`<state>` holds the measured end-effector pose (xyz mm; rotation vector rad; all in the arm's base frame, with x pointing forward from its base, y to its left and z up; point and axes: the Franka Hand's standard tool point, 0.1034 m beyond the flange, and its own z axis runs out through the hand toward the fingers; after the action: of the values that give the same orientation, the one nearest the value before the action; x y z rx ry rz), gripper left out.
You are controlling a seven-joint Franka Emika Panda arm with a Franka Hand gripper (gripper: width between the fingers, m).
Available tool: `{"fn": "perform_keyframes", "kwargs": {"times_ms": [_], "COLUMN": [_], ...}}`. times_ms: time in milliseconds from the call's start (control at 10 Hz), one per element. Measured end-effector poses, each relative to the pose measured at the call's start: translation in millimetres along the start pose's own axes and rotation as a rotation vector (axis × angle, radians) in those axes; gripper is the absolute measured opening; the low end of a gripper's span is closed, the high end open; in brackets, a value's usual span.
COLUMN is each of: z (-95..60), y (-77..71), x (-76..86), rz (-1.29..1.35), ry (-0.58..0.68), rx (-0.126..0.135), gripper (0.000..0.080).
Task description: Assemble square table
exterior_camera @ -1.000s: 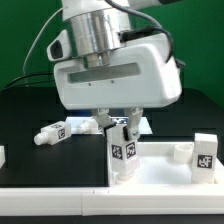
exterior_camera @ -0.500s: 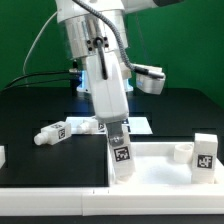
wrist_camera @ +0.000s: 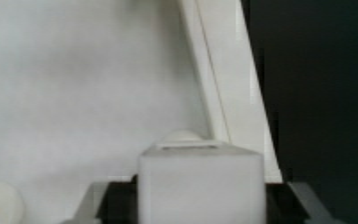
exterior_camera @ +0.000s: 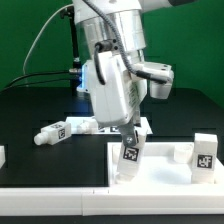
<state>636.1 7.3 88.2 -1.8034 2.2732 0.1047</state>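
My gripper (exterior_camera: 129,137) is shut on a short white tagged leg (exterior_camera: 129,154). It holds the leg tilted over the near left corner of the white square panel (exterior_camera: 160,172), and the leg's lower end touches or nearly touches the panel. In the wrist view the leg (wrist_camera: 202,180) sits between the dark fingers (wrist_camera: 115,203), with the panel face (wrist_camera: 69,100) and its raised rim (wrist_camera: 224,80) beyond it. A second leg (exterior_camera: 206,154) stands at the panel's right side. Two more legs (exterior_camera: 50,134) (exterior_camera: 84,126) lie on the black table to the exterior view's left.
The marker board (exterior_camera: 143,124) lies flat behind the gripper. White border strips run along the front (exterior_camera: 50,190) and at the exterior view's left edge (exterior_camera: 2,155). The black table (wrist_camera: 318,100) shows beside the panel's rim in the wrist view.
The wrist has turned and swung toward the exterior view's right. The held leg leaned with its top toward the left before; now it leans, its top toward the right.
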Motion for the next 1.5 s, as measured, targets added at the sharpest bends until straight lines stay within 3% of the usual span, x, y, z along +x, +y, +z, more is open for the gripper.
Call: {"fn": "perform_keyframes", "kwargs": {"times_ms": [100,200,300,400,600,800,1000,1100,1200,1400,1500], "z": [-0.2,-1.9,-3.5,-2.9,-2.0,-1.9,-0.4,3.2,3.0,3.3,2.0], "y": [0.7,3.1,3.0,3.9,4.7,4.7,4.1,7.0,6.6,6.8,5.6], "x": [0.5,1.3,0.7,-1.4,-2.2,-1.3,1.1,1.6,0.9,0.9,1.7], "rz": [-0.071,-0.208,-0.407,-0.625,-0.792,-0.961,-1.376,-1.499,-1.446,-1.423,-1.374], "ry": [0.001,-0.001,0.007,0.017,0.02,0.024,0.086,0.093,0.089,0.09,0.088], "rx": [-0.004,-0.016,-0.018,-0.027,-0.034,-0.042,-0.113,-0.134,-0.124,-0.123,-0.118], "gripper": [0.0373,0.0373,0.0549,0.0632,0.0644,0.0648,0.0648,0.0648,0.0648,0.0386,0.0386]}}
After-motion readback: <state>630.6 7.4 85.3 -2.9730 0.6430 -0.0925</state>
